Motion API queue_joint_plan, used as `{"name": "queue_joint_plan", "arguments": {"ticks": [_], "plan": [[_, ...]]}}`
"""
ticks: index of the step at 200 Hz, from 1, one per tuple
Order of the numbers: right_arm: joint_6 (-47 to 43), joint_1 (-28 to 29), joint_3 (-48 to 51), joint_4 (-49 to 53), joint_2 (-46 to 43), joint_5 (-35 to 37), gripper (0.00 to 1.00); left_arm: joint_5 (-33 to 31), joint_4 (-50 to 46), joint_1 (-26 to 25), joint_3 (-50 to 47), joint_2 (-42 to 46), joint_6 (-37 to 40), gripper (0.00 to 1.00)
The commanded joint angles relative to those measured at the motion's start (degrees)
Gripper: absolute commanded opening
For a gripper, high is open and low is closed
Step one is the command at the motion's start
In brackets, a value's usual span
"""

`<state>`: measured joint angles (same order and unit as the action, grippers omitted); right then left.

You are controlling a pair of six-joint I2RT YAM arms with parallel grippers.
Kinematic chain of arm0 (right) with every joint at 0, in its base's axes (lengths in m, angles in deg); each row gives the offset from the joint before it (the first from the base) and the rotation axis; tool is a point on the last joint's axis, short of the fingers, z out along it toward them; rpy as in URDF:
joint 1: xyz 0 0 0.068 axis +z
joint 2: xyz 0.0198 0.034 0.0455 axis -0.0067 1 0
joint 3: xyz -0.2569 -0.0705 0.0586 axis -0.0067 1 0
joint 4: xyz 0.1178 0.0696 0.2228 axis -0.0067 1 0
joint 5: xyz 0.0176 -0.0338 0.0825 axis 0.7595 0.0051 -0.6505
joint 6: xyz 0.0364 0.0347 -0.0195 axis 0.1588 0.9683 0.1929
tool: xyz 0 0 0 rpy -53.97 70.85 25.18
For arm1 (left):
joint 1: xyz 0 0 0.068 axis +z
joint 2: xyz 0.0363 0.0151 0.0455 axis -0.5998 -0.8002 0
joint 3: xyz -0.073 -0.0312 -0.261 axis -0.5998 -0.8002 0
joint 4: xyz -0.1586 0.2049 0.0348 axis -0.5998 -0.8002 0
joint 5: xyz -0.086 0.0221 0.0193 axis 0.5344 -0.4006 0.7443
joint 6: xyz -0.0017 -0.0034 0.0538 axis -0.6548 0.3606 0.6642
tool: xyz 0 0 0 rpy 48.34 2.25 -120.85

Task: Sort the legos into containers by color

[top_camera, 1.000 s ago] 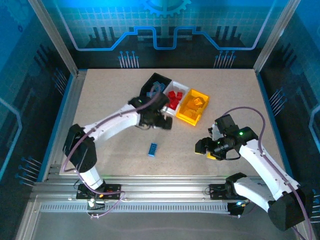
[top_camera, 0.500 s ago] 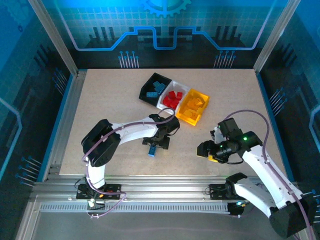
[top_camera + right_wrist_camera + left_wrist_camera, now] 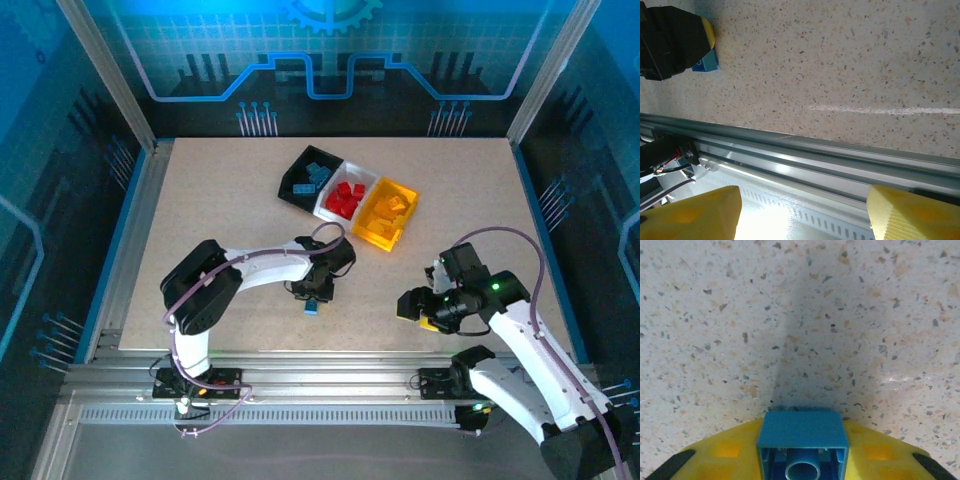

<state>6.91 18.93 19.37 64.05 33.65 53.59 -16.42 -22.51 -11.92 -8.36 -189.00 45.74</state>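
Both claws are seen low over the near half of a speckled beige counter (image 3: 220, 200). The left claw (image 3: 314, 297) is closed on a small blue plastic lego brick (image 3: 313, 308). In the left wrist view its yellow fingers (image 3: 722, 455) are pressed against both sides of the brick, whose hollow underside and round inner tube are turned toward the camera. Whether the brick is lifted off the counter or resting on it cannot be told.

The right claw (image 3: 418, 306) is held well apart from the left one, to its right. Its own yellow fingers (image 3: 912, 212) are spread, with nothing between them. Past them a grey metal rail (image 3: 815, 150) at the counter's near edge is seen, and beyond it the left claw with the blue brick at its tip.

Three open-topped plastic bins joined in a row are set beyond the left claw, slightly to its right, and beyond the right claw, to its left, apart from both. The black bin (image 3: 292, 190), farthest from the right claw, is loaded with blue bricks (image 3: 313, 174). The white bin (image 3: 364, 179) in the middle is loaded with red bricks (image 3: 346, 198). The yellow-orange bin (image 3: 376, 232), nearest of the three to the right claw, is loaded with yellow-orange bricks (image 3: 393, 206).
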Motion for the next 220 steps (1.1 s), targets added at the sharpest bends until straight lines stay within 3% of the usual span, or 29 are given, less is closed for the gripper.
{"name": "queue_joint_plan", "arguments": {"ticks": [1, 38, 68, 116, 174, 211, 220], "plan": [[1.84, -0.68, 1.27, -0.46, -0.42, -0.73, 0.68, 0.26, -2.63, 1.95, -2.77, 0.95, 0.22, 0.33], [2.38, -0.68, 1.69, -1.75, -0.07, -1.09, 0.68, 5.03, -2.90, 9.44, 0.55, 5.58, 2.00, 0.33], [2.57, -0.79, 2.90, -3.75, 0.68, -1.25, 0.68, 12.34, -2.45, 18.45, 10.40, 5.23, 3.34, 0.33], [0.37, -0.85, 0.17, -7.98, 8.92, -2.83, 0.68, 23.06, -1.22, 30.03, 33.60, -6.63, 1.06, 0.34], [-1.88, -0.92, -8.26, -7.00, 13.81, -0.61, 0.68, 25.03, -10.50, 33.11, 71.46, -30.61, -0.61, 0.33], [-1.35, -0.94, -12.14, -3.74, 11.55, 1.75, 0.68, 25.56, -4.42, 33.82, 73.20, -36.63, -5.63, 0.34], [-0.91, -0.99, -12.38, -2.94, 10.56, 2.11, 0.68, 25.66, -3.28, 34.01, 73.26, -37.46, -6.67, 0.39]]}}
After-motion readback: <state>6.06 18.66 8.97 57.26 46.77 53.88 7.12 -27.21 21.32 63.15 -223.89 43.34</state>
